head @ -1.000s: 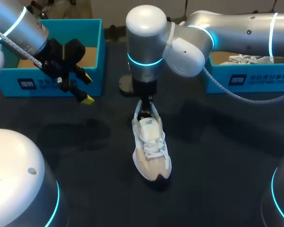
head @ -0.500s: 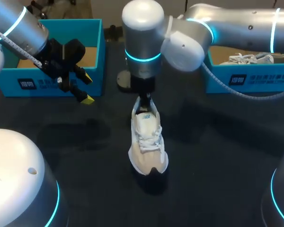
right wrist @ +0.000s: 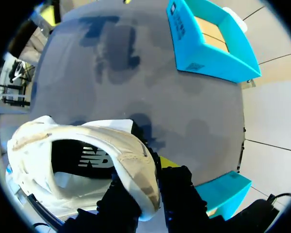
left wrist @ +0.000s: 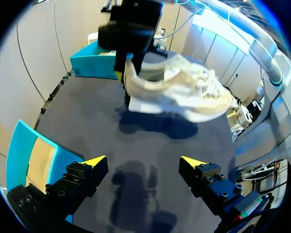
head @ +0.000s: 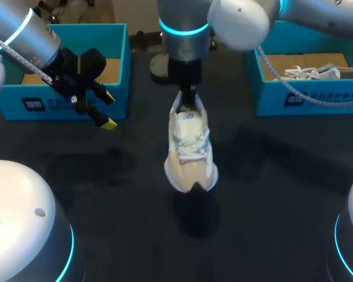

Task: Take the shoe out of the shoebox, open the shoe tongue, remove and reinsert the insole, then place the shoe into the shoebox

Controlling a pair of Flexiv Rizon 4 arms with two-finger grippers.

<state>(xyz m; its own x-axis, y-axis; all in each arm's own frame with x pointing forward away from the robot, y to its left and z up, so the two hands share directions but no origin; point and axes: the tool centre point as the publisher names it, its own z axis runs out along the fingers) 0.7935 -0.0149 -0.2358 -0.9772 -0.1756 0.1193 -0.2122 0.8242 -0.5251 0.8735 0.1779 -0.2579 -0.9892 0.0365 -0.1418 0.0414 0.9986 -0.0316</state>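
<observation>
1. The white-and-beige mesh sneaker (head: 190, 153) hangs over the tabletop's (head: 282, 194) middle, heel toward the far edge, toe toward the near edge.
2. The right gripper (head: 187, 97) pinches its heel collar.
3. The left gripper (head: 103, 111), spread and empty, hovers toward the far-left corner.

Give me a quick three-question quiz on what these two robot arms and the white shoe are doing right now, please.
1. True or false: the left gripper is holding the shoe.
2. Multiple choice: where does the right gripper grip the shoe? A) the toe B) the heel end C) the laces
3. Fill in: the right shoebox holds a second ___.

Key
1. False: its fingers are open with nothing between them.
2. B: both fingers pinch the heel end, and the shoe hangs above the table.
3. Shoe: a second shoe lies inside.
</observation>
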